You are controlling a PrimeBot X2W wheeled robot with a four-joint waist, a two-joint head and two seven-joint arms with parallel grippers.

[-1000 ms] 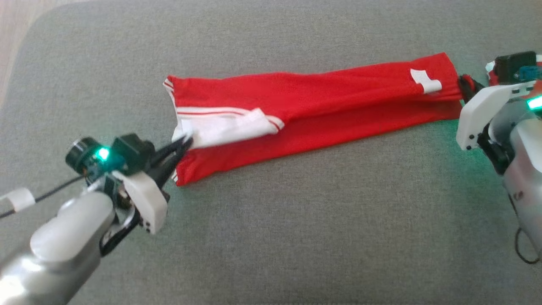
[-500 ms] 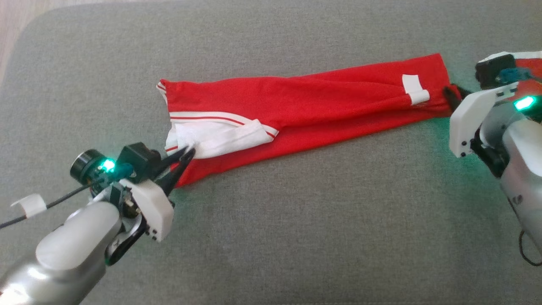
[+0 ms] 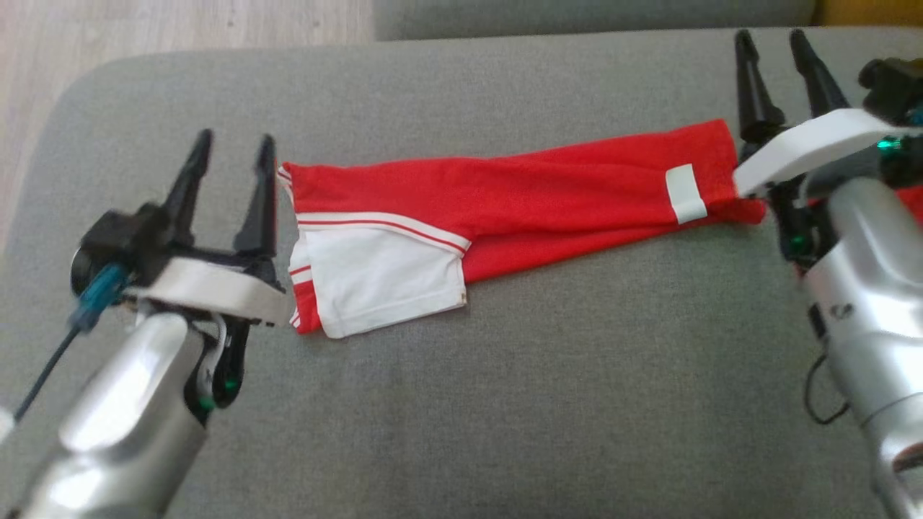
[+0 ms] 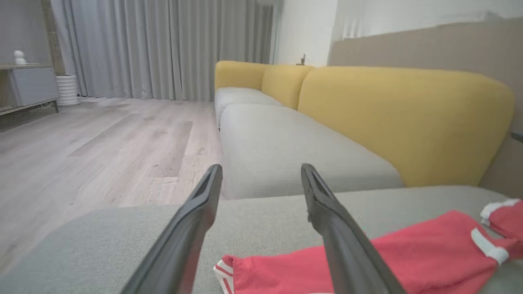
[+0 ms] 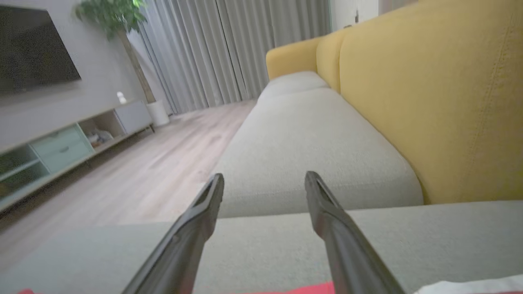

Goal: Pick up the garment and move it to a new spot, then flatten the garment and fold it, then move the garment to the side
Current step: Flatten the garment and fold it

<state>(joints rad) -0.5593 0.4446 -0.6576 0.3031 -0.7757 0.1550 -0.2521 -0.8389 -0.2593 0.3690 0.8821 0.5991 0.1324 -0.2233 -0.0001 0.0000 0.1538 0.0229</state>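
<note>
Holds the left gripper point(image 3: 236, 137) above the flat grey sofa seat point(image 3: 505, 404), with its two dark fingers wide apart and nothing between them. Holds the right gripper point(image 3: 769, 34) the same way: fingers spread wide, gripping nothing. Has the long red cloth garment with white stripes point(image 3: 548, 191) lying flat on the seat, stretched out between the two grippers. Has the garment's end with the big white patch point(image 3: 375, 277) just beside the left gripper, on the side of its right finger, close but not pinched. Has the other end, with the small white tag point(image 3: 685, 193), down by the base of the right gripper, back from its fingertips; cannot tell if touching there. Looks past both grippers' fingertips to more grey seat, a yellow padded sofa back point(image 4: 400, 118) and a pale wooden floor point(image 4: 102, 139).
</note>
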